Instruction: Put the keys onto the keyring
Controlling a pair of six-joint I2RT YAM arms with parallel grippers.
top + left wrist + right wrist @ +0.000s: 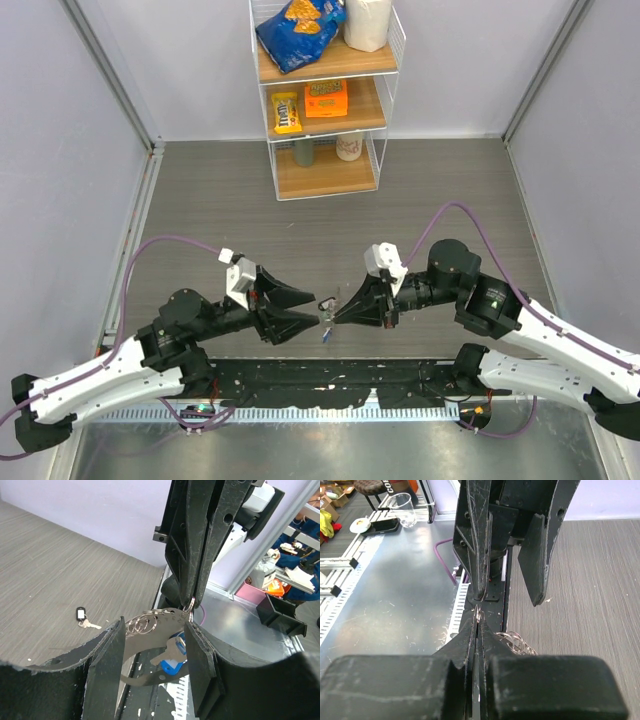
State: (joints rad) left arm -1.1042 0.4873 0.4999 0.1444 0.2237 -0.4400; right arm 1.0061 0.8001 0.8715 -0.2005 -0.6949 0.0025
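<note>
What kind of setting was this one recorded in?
Probably a robotics lab test cell: pale partition walls enclose a grey table, a wire shelf rack holds snack packs as props, and cluttered workbenches show beyond the enclosure.

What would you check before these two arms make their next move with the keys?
1. Right gripper jaws shut on the keyring: ok.
2. Left gripper jaws apart around the keyring, firm hold: not ok.
3. Key threaded on the keyring: ok, it hangs from it.
4. Second key located: ok.
5. Blue tag hanging free below the keyring: ok.
</note>
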